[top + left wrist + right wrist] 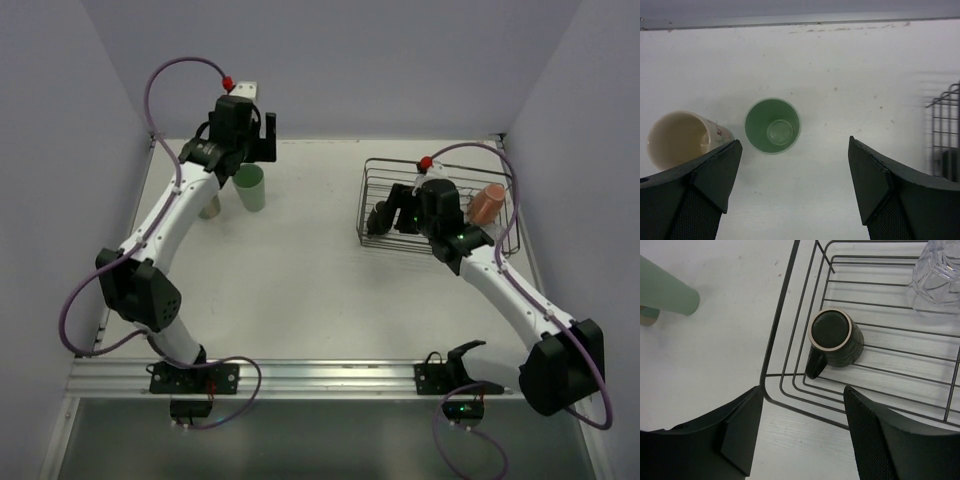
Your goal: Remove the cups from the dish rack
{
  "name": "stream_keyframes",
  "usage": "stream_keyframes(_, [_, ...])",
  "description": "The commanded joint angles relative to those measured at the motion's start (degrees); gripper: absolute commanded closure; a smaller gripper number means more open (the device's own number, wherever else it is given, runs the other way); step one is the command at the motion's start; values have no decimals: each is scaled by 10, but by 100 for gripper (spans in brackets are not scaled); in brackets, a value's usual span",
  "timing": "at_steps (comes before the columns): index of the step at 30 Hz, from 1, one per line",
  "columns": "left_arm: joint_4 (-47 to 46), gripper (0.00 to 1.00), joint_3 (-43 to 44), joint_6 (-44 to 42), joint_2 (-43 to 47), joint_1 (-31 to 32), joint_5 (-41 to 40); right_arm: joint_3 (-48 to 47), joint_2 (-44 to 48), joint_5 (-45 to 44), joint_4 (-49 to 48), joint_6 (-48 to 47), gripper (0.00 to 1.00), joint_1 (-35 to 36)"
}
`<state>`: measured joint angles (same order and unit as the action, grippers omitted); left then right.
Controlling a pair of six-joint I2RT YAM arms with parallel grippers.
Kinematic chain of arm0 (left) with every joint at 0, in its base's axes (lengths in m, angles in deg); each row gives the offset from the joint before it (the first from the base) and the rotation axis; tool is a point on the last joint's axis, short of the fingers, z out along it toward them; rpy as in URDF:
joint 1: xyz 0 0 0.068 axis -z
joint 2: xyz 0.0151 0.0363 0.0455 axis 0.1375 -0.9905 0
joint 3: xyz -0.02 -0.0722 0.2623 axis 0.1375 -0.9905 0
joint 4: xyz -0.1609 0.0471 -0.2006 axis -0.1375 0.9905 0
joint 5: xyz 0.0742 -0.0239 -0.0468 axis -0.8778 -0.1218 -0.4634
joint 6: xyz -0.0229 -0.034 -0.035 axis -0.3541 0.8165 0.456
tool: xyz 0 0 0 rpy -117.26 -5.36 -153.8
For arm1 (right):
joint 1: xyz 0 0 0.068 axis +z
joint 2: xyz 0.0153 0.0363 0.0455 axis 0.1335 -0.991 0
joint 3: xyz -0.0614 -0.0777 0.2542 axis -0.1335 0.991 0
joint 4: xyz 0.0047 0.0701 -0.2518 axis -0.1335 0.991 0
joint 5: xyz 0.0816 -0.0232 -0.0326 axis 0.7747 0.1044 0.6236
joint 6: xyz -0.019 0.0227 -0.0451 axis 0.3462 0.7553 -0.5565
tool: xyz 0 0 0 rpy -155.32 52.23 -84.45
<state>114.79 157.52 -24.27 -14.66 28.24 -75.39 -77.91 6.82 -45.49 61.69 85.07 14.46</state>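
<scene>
A mint green cup (772,125) (250,187) stands upright on the table, with a cream cup (680,137) just to its left. My left gripper (795,165) (258,140) hangs above them, open and holding nothing. The dish rack (440,170) sits at the right. A salmon-pink cup (487,203) lies in it. A dark cup (835,337) with a handle sits bottom up in the rack's corner (785,330). My right gripper (802,410) (397,217) hovers over that corner, its jaws apart with nothing between them.
A clear glass (940,275) stands upside down in the rack behind the dark cup. The back wall (330,90) rises close behind the left gripper. The rack's wire edge (945,135) shows at the right of the left wrist view.
</scene>
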Motion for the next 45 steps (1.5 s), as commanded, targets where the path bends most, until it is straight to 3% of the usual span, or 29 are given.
stream_keyframes(1, [-66, 6, -36, 29, 98, 12, 70, -53, -47, -69, 4, -10, 32, 12])
stream_keyframes(8, [-175, 6, -260, 52, 311, 31, 273, -97, -141, -128, -14, 1, 16, 16])
stream_keyframes(9, [-187, 6, -318, 55, 333, 33, 283, -104, -151, -133, -13, 0, 15, 16])
stream_keyframes(16, [-193, 6, -502, 53, 504, 34, 319, -139, -225, -156, -14, 2, 20, 16])
stream_keyframes(22, [-208, 6, -550, 66, 534, 34, 323, -183, -279, -159, 10, 3, 22, 16])
stream_keyframes(27, [-255, 6, -556, 110, 518, 34, 396, -204, -313, -164, 21, 2, 25, 17])
stream_keyframes(30, [-293, 7, -562, 156, 503, 34, 452, -210, -321, -170, 27, 6, 36, 16])
stream_keyframes(31, [-307, 7, -567, 167, 498, 35, 462, -211, -320, -175, 28, 7, 53, 17])
stream_keyframes(34, [-350, 7, -579, 195, 491, 39, 480, -207, -298, -182, 25, 6, 59, 16])
stream_keyframes(35, [-351, 7, -578, 198, 487, 41, 480, -207, -290, -191, 25, 5, 69, 16])
stream_keyframes(36, [-368, 8, -578, 207, 480, 42, 479, -205, -270, -195, 24, 2, 72, 16])
stream_keyframes(42, [-459, 10, -578, 270, 430, 78, 485, -176, -169, -201, -5, -11, 79, 11])
stream_keyframes(45, [-519, 13, -569, 310, 391, 97, 476, -150, -114, -150, -18, 7, 81, -9])
